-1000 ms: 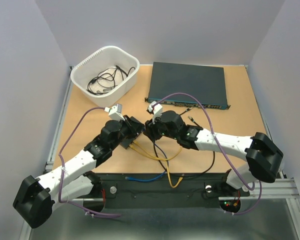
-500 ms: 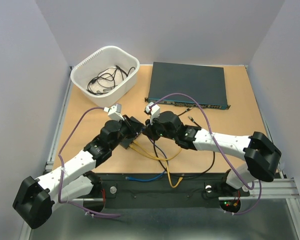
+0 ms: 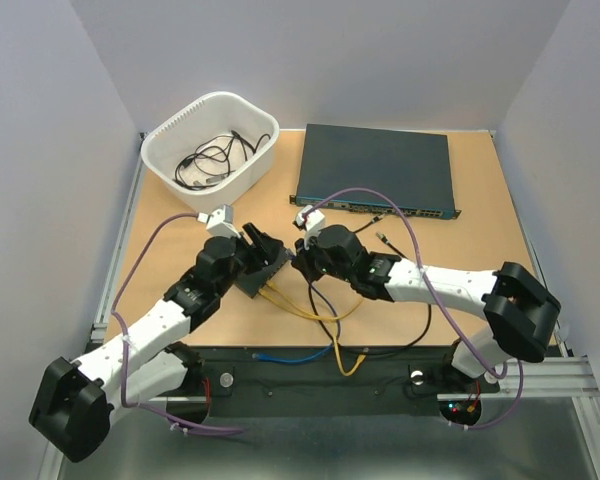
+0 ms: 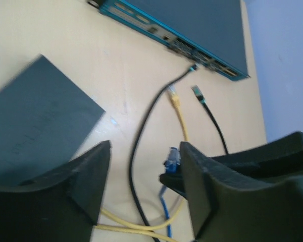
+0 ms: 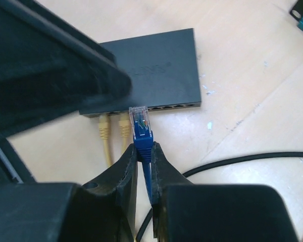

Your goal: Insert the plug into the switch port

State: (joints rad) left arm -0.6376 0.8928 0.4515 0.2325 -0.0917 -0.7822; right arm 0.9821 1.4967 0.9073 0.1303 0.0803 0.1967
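Note:
The plug (image 5: pixel 141 121) is a clear-tipped connector on a blue cable, and my right gripper (image 5: pixel 144 149) is shut on its blue boot. Its tip points at the row of sockets, the switch port (image 5: pixel 167 107) side, on the near edge of the small flat black box (image 5: pixel 156 60). The tip hangs just short of that edge, right of two yellow plugs (image 5: pixel 123 126) seated there. My left gripper (image 4: pixel 145 151) is open and holds nothing, with the blue plug (image 4: pixel 172 157) close to its right finger. In the top view both grippers, left (image 3: pixel 265 250) and right (image 3: pixel 298 262), meet over the box (image 3: pixel 260 280).
A large dark unit (image 3: pixel 375 168) with a teal port row lies at the back. A white basket (image 3: pixel 210 140) of black cables stands back left. Yellow cable (image 3: pixel 310 310) and black cable (image 3: pixel 325 325) loop on the table by the box; loose black plugs (image 3: pixel 383 238) lie near the large unit.
My left gripper's jaws have spread open and pulled slightly back and left. My right gripper has shut on the blue plug.

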